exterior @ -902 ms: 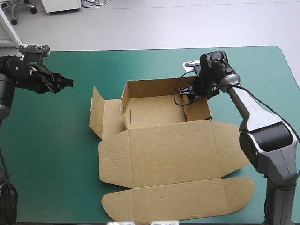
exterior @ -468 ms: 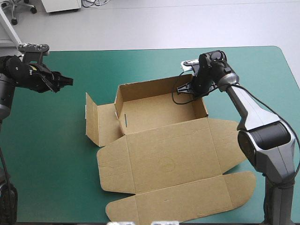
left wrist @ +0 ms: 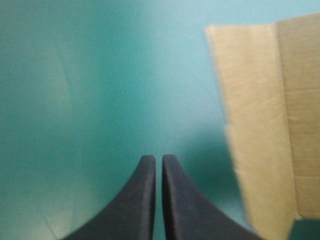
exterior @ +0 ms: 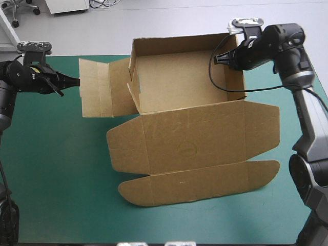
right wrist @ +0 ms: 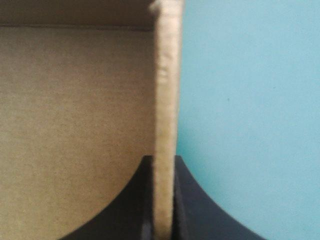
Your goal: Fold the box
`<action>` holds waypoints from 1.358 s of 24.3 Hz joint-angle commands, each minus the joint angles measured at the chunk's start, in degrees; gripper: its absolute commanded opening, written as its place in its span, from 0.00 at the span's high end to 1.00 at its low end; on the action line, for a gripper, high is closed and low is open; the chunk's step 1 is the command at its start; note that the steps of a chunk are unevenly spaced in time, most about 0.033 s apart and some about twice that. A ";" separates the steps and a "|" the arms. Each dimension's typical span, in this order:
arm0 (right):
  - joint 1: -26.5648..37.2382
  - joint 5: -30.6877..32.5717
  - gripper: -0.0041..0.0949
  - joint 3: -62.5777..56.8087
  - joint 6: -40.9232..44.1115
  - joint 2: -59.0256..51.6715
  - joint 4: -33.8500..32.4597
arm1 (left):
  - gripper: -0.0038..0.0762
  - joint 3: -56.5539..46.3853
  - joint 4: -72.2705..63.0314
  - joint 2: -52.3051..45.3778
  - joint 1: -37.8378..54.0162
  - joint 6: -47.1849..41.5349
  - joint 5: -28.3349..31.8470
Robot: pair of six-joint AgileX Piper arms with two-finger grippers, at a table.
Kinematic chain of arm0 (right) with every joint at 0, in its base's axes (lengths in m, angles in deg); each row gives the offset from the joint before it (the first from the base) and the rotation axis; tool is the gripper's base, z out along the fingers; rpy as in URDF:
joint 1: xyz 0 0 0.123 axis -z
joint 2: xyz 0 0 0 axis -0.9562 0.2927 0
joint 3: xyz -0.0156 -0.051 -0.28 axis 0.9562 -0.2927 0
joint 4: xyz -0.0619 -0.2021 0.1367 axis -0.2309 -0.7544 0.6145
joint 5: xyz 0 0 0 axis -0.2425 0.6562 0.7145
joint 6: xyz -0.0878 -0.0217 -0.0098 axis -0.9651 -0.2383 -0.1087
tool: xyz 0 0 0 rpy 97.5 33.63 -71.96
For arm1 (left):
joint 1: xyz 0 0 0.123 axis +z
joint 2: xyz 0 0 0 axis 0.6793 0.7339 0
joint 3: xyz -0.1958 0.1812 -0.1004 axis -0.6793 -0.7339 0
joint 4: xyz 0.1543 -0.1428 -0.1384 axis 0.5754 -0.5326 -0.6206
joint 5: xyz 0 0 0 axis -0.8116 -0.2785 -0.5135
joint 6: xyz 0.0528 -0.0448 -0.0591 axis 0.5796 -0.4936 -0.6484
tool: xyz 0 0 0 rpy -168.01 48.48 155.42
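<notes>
"Where does the work sit?"

"In the middle of the teal-green bench [exterior: 51,154]. It's a brown box of cut board [exterior: 189,148]. The tray end looks tipped up off the cover toward the far edge, and its wide lid panels [exterior: 195,184] trail flat toward the near edge."

"What's holding it?"

"The right hand [exterior: 225,59], black fins pinching the top edge of the tray's right wall [right wrist: 165,75], one fin inside and one outside. The left hand [exterior: 72,82] has its fins pressed together and carries nothing. It's pointing at the loose side flap [exterior: 97,95] that sticks out past the tray's left wall, just short of its edge."

"So how would you go about the step?"

"I reckon that flap wants swinging in against the left wall. I'd keep the right pinch firm and the tray steady, since one corner carries the whole sheet. I'd push with the left tip flat against the flap near its crease, not at the outer edge, or the board may buckle or the tray may twist."
</notes>
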 commanded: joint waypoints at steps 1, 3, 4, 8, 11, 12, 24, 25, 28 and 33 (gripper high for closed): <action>1.94 0.09 0.98 2.81 -1.08 -6.41 2.40 | 0.96 1.45 -2.69 -1.48 -0.03 -0.65 8.70; 2.61 0.09 0.98 2.81 -1.61 -8.18 2.40 | 0.96 1.45 -2.45 -0.84 0.10 -0.65 11.41; 3.14 0.09 0.98 2.81 -1.61 -9.12 2.40 | 0.96 1.45 -2.45 -0.28 0.57 -0.65 12.66; 5.21 0.09 0.98 2.81 -2.01 -12.45 3.99 | 0.96 1.45 -3.24 2.98 2.42 -0.65 15.12; 8.91 0.09 0.98 2.81 -2.92 -15.11 9.21 | 0.96 1.45 -18.13 9.11 5.88 6.29 13.05; 9.62 0.09 0.98 2.81 -3.05 -15.47 10.43 | 0.96 1.45 -23.41 10.37 6.13 11.62 11.98; 11.08 0.09 0.98 2.70 -5.31 -15.81 15.97 | 0.96 1.45 -89.51 19.56 6.25 43.09 -14.18; 11.08 0.09 0.98 2.70 -5.31 -15.54 15.97 | 0.96 1.45 -89.35 19.03 6.25 43.09 -14.18; 11.08 0.09 0.98 2.70 -5.31 -14.84 15.97 | 0.96 1.56 -88.79 18.03 5.90 41.74 -14.18; 11.08 0.09 0.98 2.70 -5.20 -12.99 16.09 | 0.96 1.56 -88.64 16.12 3.77 41.40 -14.18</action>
